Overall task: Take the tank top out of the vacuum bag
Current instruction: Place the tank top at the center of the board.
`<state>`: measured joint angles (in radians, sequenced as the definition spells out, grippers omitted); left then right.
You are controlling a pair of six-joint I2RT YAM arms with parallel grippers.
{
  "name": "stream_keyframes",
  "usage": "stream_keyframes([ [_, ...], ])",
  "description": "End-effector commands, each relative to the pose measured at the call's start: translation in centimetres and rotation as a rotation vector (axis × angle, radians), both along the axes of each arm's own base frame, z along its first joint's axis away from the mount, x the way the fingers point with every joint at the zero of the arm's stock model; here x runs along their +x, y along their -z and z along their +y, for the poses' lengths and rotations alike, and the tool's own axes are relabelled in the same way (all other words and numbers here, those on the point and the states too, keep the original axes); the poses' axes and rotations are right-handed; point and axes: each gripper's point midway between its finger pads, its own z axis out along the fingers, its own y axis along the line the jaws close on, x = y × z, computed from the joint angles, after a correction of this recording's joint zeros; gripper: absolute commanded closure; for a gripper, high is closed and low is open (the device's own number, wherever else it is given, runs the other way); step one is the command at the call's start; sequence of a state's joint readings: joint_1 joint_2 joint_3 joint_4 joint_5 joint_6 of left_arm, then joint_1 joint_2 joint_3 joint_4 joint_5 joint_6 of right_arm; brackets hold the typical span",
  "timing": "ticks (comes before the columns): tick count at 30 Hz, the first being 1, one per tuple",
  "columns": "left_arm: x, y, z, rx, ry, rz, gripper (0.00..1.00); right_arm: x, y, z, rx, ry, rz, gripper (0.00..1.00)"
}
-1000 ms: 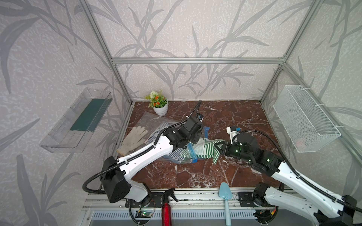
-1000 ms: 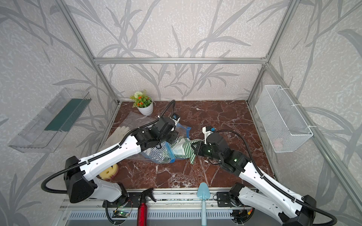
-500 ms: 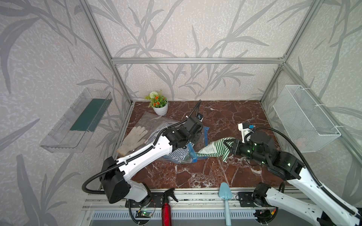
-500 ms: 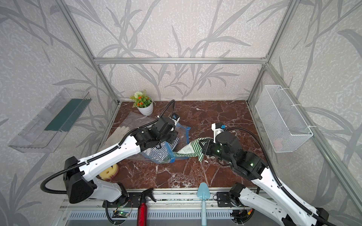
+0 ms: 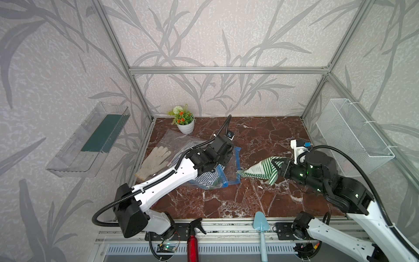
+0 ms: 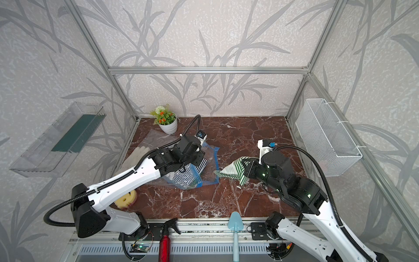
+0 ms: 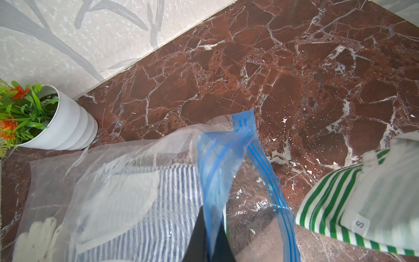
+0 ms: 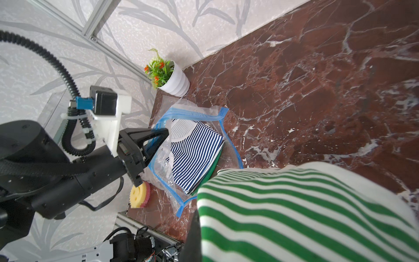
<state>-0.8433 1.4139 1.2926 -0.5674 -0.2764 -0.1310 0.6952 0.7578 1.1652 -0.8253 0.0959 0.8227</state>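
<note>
Starting at the near rail, a red spray bottle (image 5: 192,245) and a light-blue trowel (image 5: 260,224) are seen at 6 o'clock of the marble table (image 5: 260,136). A yellow sponge (image 6: 125,199) is found at 7 o'clock, half hidden by the left arm.

Toward 3 o'clock, the right gripper (image 5: 280,166) is clamped on the green-and-white striped tank top (image 5: 260,169). The garment is held off the table, outside the bag, with its narrow trailing end pointed toward 9 o'clock, just at the bag's blue edge; contact there cannot be judged.

Near the table's centre, the left gripper (image 7: 210,226) is pinched together on the blue zip strip (image 7: 260,163) of the vacuum bag (image 5: 176,143), and that edge is lifted. The bag's clear body is spread toward 10 o'clock, and a folded navy-striped garment (image 8: 195,154) is seen inside it. A white glove (image 5: 156,158) is laid at 9 o'clock, beside the bag.

At 11 o'clock, in the far corner, a potted plant (image 5: 184,122) is stood upright. A wire basket (image 5: 353,136) is hung on the 3 o'clock wall and a clear shelf (image 5: 90,140) on the 9 o'clock wall.
</note>
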Motion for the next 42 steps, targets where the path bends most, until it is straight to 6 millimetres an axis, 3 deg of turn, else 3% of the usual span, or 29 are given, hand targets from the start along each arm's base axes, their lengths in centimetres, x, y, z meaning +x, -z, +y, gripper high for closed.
stream_keyframes([
  [1,0.1,-2.2,0.5,-0.033,-0.011,-0.053,1.0,0.4,-1.3,-1.8,-0.02,0.049,-0.03,1.0],
  [9,0.2,-2.2,0.8,-0.016,-0.016,-0.065,1.0,4.2,-1.2,-3.3,0.072,0.075,0.03,1.0],
  [15,-0.7,-2.2,-0.4,-0.073,0.058,-0.046,1.0,8.1,-0.7,-4.4,0.089,0.079,0.038,1.0],
  [23,-1.5,-2.9,-3.2,-0.115,0.223,-0.035,1.0,15.7,0.7,-6.9,0.114,0.068,0.037,1.0],
  [31,-0.6,-2.1,-5.5,-0.134,0.386,-0.076,1.0,24.4,2.3,-8.3,0.042,0.044,0.026,1.0],
  [37,0.7,-1.9,-5.0,-0.198,0.372,-0.069,1.0,31.7,2.2,-9.2,0.015,0.029,-0.036,1.0],
  [42,1.7,-1.6,-4.0,-0.18,0.324,-0.08,1.0,34.7,2.2,-9.6,-0.022,0.024,-0.045,1.0],
])
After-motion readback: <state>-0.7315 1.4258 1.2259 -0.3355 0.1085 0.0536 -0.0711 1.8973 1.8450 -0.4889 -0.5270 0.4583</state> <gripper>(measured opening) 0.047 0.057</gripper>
